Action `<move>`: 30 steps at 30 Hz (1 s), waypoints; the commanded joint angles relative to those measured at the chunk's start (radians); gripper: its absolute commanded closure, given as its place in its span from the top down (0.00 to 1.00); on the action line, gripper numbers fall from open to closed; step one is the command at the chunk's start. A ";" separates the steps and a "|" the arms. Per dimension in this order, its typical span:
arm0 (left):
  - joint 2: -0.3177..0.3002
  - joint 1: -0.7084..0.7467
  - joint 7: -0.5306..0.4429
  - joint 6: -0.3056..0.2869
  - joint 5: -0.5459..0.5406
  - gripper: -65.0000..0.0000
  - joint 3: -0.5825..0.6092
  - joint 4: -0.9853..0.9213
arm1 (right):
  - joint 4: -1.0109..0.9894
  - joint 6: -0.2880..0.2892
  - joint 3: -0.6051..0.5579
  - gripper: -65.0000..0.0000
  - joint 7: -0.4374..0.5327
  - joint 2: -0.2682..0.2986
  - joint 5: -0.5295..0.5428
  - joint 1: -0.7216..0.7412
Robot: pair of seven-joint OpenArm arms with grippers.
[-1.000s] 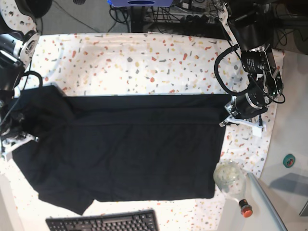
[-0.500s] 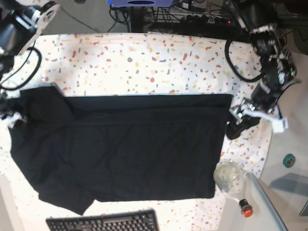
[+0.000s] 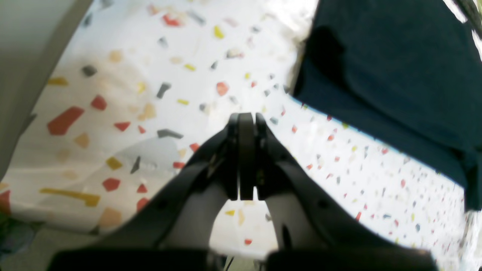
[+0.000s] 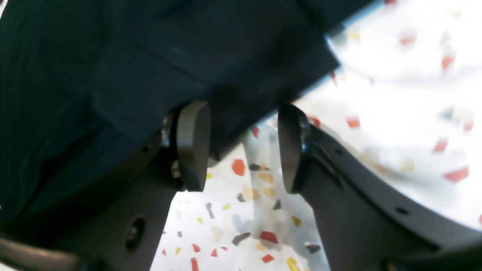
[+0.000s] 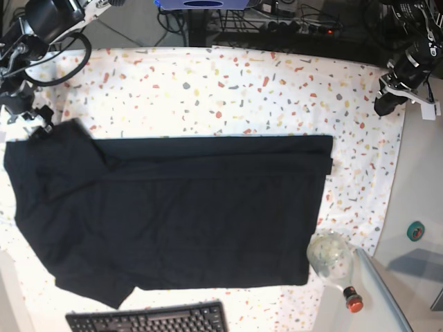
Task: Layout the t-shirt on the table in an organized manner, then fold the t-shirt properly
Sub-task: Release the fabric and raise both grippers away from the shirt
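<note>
One plain black short-sleeved cloth t-shirt (image 5: 173, 214), spread flat across white speckled terrazzo-patterned table (image 5: 228, 90). Left gripper (image 3: 243, 120): pressed together, empty, above bare table beside shirt. Right gripper (image 4: 241, 146): spread apart, empty, over shirt edge.

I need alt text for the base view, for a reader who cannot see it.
A black t-shirt lies spread flat on a speckled white table. Both grippers are off it: left gripper far right, right gripper by the shirt's upper-left corner.
</note>
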 commanded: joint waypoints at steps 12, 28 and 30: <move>-0.015 0.000 -0.021 -0.013 -0.028 0.00 0.003 0.009 | -0.137 -0.052 0.003 0.43 0.115 0.025 0.016 0.031; -0.015 0.003 -0.020 -0.013 -0.028 0.00 0.003 0.009 | -0.255 -0.046 -0.006 0.00 0.193 0.068 0.021 0.032; -0.015 0.003 -0.020 -0.013 -0.028 0.00 0.004 0.008 | -0.254 -0.046 -0.007 0.00 0.188 0.068 0.021 0.032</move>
